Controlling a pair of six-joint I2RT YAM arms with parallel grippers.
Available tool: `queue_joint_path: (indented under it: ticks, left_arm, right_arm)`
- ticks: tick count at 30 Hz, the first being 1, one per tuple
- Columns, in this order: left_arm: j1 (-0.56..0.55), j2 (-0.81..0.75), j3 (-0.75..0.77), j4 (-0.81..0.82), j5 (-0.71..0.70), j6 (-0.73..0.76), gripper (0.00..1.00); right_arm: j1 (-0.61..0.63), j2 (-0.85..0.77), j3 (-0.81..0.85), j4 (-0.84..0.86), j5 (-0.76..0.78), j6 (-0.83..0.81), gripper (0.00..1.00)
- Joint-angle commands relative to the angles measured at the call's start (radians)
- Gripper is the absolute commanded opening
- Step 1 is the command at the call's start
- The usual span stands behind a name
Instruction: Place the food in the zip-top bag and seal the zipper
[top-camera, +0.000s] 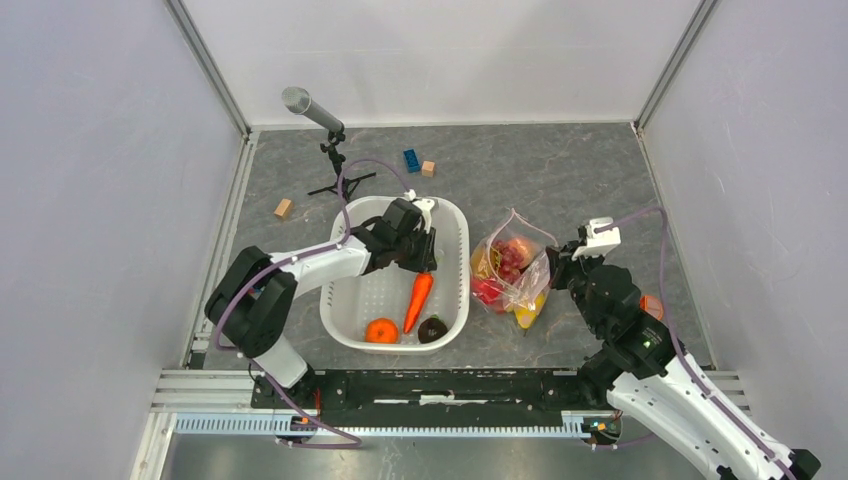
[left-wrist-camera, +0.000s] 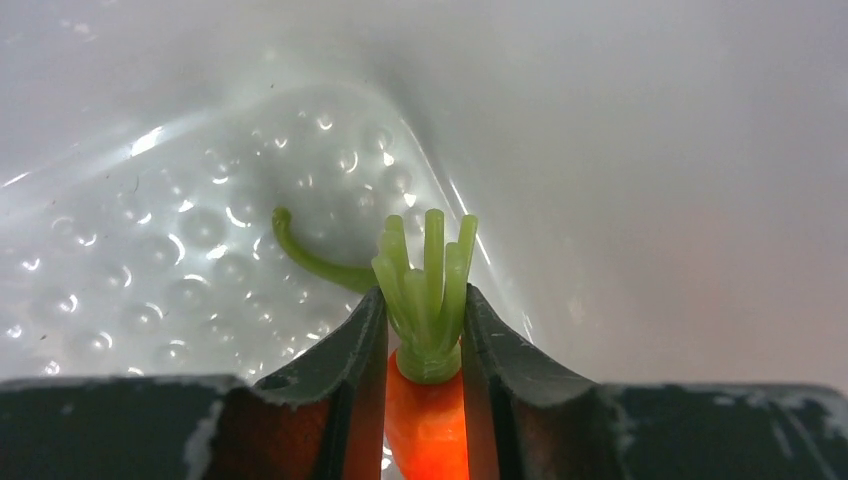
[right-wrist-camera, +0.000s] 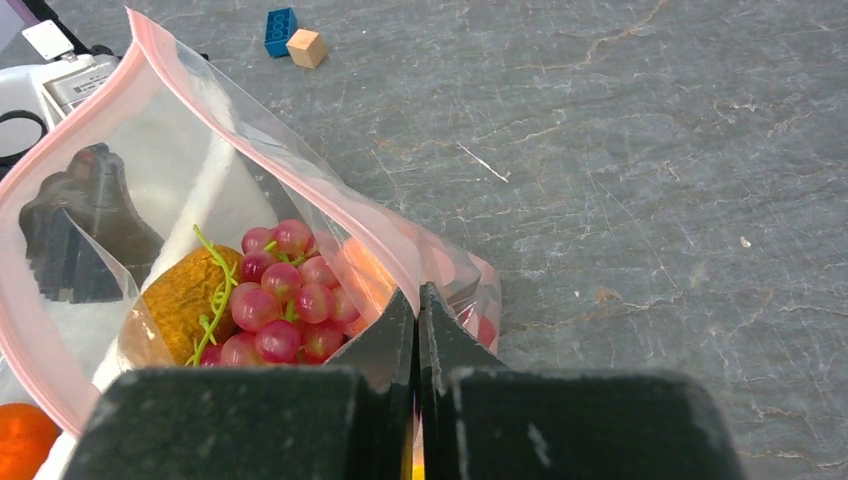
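Observation:
My left gripper (top-camera: 421, 262) is inside the white basin (top-camera: 340, 300), shut on the green top end of the orange carrot (top-camera: 418, 300); the left wrist view shows the carrot (left-wrist-camera: 428, 420) pinched between the fingers (left-wrist-camera: 355, 370). My right gripper (right-wrist-camera: 417, 300) is shut on the near edge of the clear zip-top bag (top-camera: 512, 275), holding its mouth open. The pink zipper strip (right-wrist-camera: 250, 130) rims that mouth. Pinkish-red grapes (right-wrist-camera: 285, 295) and a brownish-yellow fruit (right-wrist-camera: 180, 295) lie inside the bag. An orange (top-camera: 381, 330) and a dark fruit (top-camera: 432, 329) lie in the basin.
A microphone on a small tripod (top-camera: 325, 130) stands at the back left. A blue block (top-camera: 411, 159) and a wooden block (top-camera: 428, 168) lie behind the basin; another wooden block (top-camera: 283, 207) lies to its left. An orange object (top-camera: 652, 305) sits right of the right arm.

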Motion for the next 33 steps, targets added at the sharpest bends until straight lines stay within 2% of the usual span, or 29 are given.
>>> queue_joint_path:
  ticks: [1,2,3,10,14,18,23,28,33]
  left_arm:
    - [0.009,-0.115,-0.035,0.009,-0.009,0.049,0.17]
    - [0.018,-0.137,-0.047,0.017,-0.003,0.050,0.04]
    - [0.026,-0.151,-0.048,0.015,-0.002,0.050,0.03]
    - [0.042,-0.341,-0.006,-0.008,-0.027,0.031,0.02]
    - [0.042,-0.487,-0.009,0.038,0.003,-0.002,0.02]
    - [0.042,-0.624,-0.037,0.167,0.089,-0.059,0.02]
    - [0.038,-0.699,-0.056,0.354,0.189,-0.137,0.02]
    - [0.004,-0.675,-0.089,0.622,0.245,-0.188,0.02]
    - [-0.120,-0.591,-0.065,0.858,0.181,-0.058,0.02]
  right_arm:
    - [-0.002,-0.036,0.029,0.044,0.015,-0.009,0.00]
    - [-0.002,-0.049,0.027,0.050,0.010,0.000,0.00]
    - [-0.002,-0.061,0.023,0.057,0.003,0.007,0.00]
    - [-0.002,-0.066,0.057,0.042,-0.015,0.066,0.02]
    - [-0.001,0.008,0.126,0.037,-0.111,0.090,0.01]
    - [-0.002,0.085,0.192,0.057,-0.246,0.129,0.01]
    - [-0.002,0.139,0.198,0.101,-0.382,0.196,0.01]
    - [-0.002,0.136,0.178,0.136,-0.440,0.245,0.00]
    - [-0.002,0.119,0.188,0.144,-0.446,0.259,0.00]
